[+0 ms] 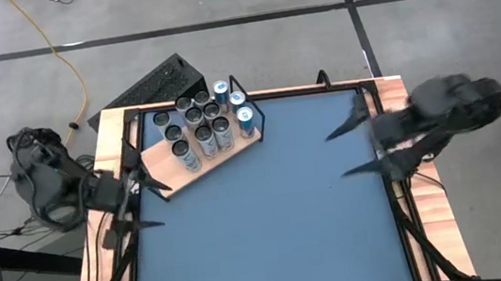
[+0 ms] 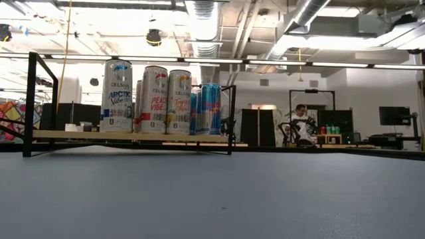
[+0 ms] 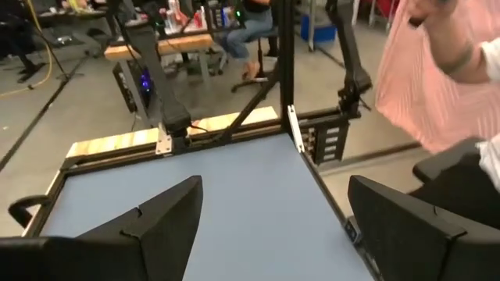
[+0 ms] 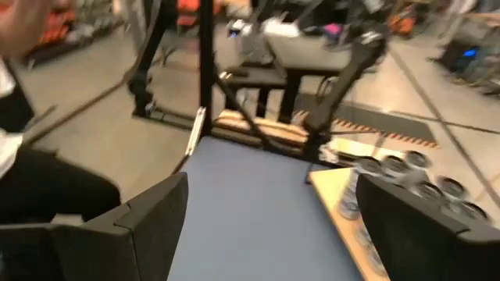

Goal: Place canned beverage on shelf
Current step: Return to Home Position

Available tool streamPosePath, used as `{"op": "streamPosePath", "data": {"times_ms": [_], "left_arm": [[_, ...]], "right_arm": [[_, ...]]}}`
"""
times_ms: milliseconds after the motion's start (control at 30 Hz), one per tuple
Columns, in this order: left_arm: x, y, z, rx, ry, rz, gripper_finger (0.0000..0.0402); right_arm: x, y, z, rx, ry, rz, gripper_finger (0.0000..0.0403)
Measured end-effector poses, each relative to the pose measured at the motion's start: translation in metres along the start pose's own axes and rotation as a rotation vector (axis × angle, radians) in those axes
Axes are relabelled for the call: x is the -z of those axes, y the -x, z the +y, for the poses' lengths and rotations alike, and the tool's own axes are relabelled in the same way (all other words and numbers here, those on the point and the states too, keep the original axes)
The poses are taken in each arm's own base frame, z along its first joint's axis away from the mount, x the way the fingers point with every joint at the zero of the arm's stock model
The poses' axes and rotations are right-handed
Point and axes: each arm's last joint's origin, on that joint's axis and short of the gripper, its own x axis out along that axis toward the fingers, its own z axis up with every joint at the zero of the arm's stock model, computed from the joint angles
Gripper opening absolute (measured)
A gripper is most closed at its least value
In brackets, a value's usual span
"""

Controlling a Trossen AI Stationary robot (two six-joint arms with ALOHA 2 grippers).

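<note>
Several tall beverage cans (image 1: 203, 122) stand upright on the pale-wood shelf (image 1: 172, 178), which lies slantwise at the table's far left with a thin black wire frame around it. The low view shows the cans (image 2: 154, 99) in a row on the board (image 2: 80, 135). My left gripper (image 1: 163, 205) hovers open above the table's left edge, just near of the shelf, with nothing between its fingers (image 3: 164, 222). My right gripper (image 1: 336, 156) hovers open above the right side, pointing toward the table's left, also with nothing in it; its wrist view shows the cans (image 4: 406, 168) ahead.
The blue tabletop (image 1: 269, 223) has wooden side rails (image 1: 428, 205) and a black frame. A black keyboard-like object (image 1: 154, 85) lies on the floor behind the shelf. A person in a white top and black trousers sits beside the table, and another sits far off (image 2: 302, 119).
</note>
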Motion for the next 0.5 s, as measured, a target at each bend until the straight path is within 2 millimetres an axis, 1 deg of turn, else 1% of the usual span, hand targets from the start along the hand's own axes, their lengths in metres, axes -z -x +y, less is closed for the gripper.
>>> {"op": "streamPosePath", "data": {"times_ms": [67, 133, 200, 367, 500], "left_arm": [[0.009, 0.009, 0.006, 0.001, 0.026, -0.033, 0.0307], [0.025, 0.016, 0.011, 0.005, 0.055, -0.065, 0.0307], [0.044, 0.019, 0.014, 0.008, 0.088, -0.115, 0.0307], [0.097, 0.020, 0.018, 0.017, 0.173, -0.240, 0.0306], [0.127, 0.027, 0.022, 0.087, 0.244, -0.366, 0.0306]], "right_arm": [[0.016, 0.021, -0.002, 0.020, -0.026, -0.037, 0.0356], [0.036, 0.033, -0.003, 0.034, -0.059, -0.089, 0.0356], [0.058, 0.039, -0.002, 0.035, -0.086, -0.160, 0.0356], [0.118, 0.043, 0.001, 0.029, -0.145, -0.305, 0.0356], [0.155, 0.055, 0.002, 0.041, -0.206, -0.434, 0.0356]]}}
